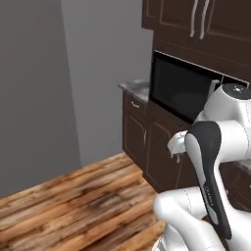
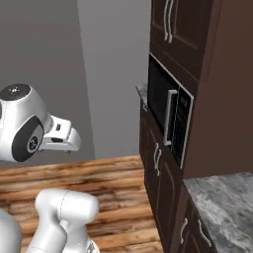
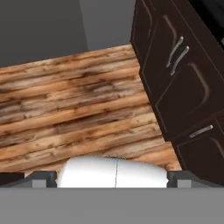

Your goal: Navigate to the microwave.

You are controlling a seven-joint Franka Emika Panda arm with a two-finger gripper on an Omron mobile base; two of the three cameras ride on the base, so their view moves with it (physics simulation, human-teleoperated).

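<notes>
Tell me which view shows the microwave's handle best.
The right base view: the vertical handle stands clear against the microwave door. In the left base view the arm covers most of it. The hand view catches just a dark corner.

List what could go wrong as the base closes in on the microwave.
1. The arm's elbow juts toward the dark lower cabinets; driving closer could bump their doors.
2. The microwave sits to one side of both base views, so the base may stop off-centre.
3. Its bar handle protrudes and could catch the arm.
</notes>
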